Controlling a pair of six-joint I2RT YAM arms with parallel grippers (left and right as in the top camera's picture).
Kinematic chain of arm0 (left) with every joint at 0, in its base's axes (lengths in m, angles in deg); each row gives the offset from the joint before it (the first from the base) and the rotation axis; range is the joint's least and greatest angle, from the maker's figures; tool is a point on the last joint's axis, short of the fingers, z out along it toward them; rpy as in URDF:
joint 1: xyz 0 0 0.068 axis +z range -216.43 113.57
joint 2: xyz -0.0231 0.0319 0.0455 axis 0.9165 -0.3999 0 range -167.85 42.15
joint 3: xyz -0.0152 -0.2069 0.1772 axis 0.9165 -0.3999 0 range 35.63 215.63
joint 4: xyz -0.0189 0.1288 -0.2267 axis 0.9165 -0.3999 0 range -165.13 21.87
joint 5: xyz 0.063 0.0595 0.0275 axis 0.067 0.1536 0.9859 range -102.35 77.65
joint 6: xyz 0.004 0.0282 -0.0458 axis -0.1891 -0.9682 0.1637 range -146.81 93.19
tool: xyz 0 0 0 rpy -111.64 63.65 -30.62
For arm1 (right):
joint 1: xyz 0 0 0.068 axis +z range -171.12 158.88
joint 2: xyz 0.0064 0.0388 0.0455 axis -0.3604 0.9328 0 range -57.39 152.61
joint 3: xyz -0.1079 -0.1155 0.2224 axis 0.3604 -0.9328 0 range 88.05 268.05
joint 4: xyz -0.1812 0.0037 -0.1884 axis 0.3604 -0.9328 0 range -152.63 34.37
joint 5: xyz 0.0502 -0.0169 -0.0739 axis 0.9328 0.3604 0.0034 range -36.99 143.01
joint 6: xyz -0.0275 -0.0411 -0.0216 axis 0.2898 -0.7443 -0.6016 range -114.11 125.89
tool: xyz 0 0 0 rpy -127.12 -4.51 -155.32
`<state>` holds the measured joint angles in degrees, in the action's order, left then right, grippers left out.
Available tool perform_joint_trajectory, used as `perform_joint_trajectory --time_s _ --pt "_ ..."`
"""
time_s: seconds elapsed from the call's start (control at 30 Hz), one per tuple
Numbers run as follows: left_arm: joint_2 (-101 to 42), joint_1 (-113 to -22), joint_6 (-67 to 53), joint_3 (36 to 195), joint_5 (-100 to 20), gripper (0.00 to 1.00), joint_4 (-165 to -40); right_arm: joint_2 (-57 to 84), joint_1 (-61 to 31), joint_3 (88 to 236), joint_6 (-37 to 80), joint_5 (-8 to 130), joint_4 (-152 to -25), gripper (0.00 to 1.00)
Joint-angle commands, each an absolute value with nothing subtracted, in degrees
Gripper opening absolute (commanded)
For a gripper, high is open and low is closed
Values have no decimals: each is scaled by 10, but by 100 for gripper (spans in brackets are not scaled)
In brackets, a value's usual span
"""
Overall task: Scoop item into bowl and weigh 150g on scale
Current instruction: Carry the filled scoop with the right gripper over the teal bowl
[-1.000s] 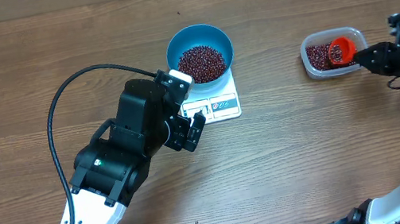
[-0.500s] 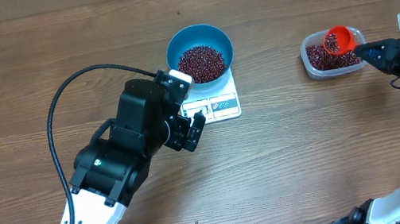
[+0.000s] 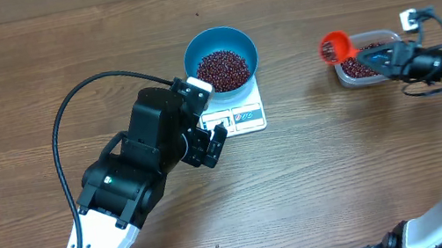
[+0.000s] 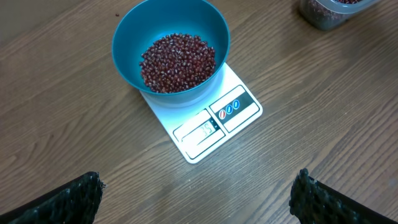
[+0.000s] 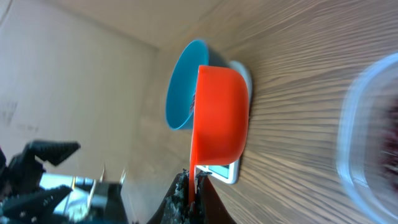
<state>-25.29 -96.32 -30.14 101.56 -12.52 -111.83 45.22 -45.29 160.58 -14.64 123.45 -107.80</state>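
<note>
Right jaws clamped on red scoop (image 3: 334, 47) handle, scoop just beside tub (image 3: 370, 67). Left jaws wide apart near scale (image 3: 245, 117). Blue bowl (image 3: 218, 41) with beans (image 3: 222, 69) sits on scale.

My orange scoop (image 3: 335, 47) shows at approx 10 o'clock of the clear plastic tub (image 3: 369, 62) in the overhead view, cup just past the tub's edge, handle running back toward 4 o'clock across its rim; tub sits upright on the wood table (image 3: 19, 85), rt side; in the rt wrist view the scoop's cup is side-on, w/ the tub a blur at 3 o'clock.
</note>
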Motion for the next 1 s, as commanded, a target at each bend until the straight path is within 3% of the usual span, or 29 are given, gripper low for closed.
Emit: perform_joint_trajectory --time_s 0.0,0.13,0.63,0.97 --pt "-253 -960 -294 1026 -119 99 -1116 454 -399 1613 -146 1252 -1063 4" --pt "-253 -960 -294 1026 -119 100 -1116 454 -349 1613 -135 1252 -1031 4" --pt "-253 -960 -294 1026 -119 100 -1116 454 -223 1613 86 1247 -799 4" --pt "-253 -960 -294 1026 -119 99 -1116 454 -173 1613 155 1134 -692 4"
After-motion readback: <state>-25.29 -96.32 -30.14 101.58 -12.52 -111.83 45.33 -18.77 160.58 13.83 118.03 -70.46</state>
